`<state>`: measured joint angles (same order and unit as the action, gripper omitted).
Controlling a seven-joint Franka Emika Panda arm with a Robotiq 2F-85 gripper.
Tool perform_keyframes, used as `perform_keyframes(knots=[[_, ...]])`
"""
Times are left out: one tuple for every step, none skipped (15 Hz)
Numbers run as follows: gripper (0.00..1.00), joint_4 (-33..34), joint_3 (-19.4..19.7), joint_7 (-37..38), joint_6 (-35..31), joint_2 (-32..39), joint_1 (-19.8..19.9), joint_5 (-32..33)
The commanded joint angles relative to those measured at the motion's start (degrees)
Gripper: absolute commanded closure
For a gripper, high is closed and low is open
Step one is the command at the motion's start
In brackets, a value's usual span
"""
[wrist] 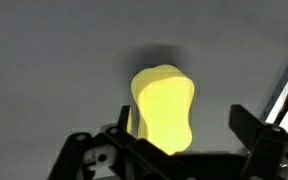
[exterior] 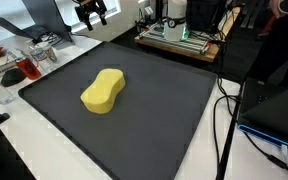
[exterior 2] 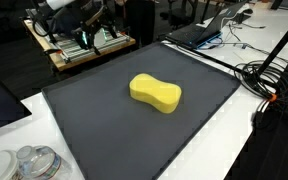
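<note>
dark grey mat (exterior: pixel 164 130) | yellow sponge (exterior: pixel 103 91) flat at mat centre, so reachable all round | gripper (wrist: pixel 179 112) high over mat, jaws wide, empty

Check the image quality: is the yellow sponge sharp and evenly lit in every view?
Wrist view: sponge blurred and overexposed, almost glowing, with a dark shadow above it. Both exterior views: sponge reasonably sharp, evenly lit on the dark mat, soft shadow only.

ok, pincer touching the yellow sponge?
Apart. In an exterior view the open pincer hangs high beyond the mat, clear of the sponge lying on it.
</note>
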<state>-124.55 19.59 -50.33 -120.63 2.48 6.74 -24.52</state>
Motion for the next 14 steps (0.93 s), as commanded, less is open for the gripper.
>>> perform_keyframes(knots=[[0.00,11.7,-3.7,-2.6,5.8,10.2,4.1,-2.1],[0.00,14.6,-4.8,-2.4,6.7,12.7,4.9,-0.8],[0.00,17.1,-5.8,-2.4,7.3,14.9,5.7,-0.4],[0.00,19.8,-7.0,-2.8,8.1,17.1,6.6,0.2],[0.00,22.3,-8.0,-2.8,8.7,19.2,7.3,1.0],[0.00,24.8,-9.2,-3.2,9.5,21.1,8.0,1.3],[0.00,27.5,-10.1,-3.1,10.3,23.2,8.5,2.0],[0.00,29.9,-11.1,-3.2,11.2,24.9,9.0,2.7],[0.00,32.5,-11.9,-3.0,12.3,26.6,9.1,4.0],[0.00,34.9,-12.8,-3.9,14.1,28.1,9.7,4.9],[0.00,37.3,-13.7,-5.3,15.7,29.6,9.9,6.3],[0.00,39.7,-14.3,-5.7,17.2,31.1,9.9,7.7],[0.00,41.8,-14.8,-6.5,18.0,32.4,9.8,9.4],[0.00,44.1,-15.3,-7.0,19.2,33.7,9.7,10.8]])
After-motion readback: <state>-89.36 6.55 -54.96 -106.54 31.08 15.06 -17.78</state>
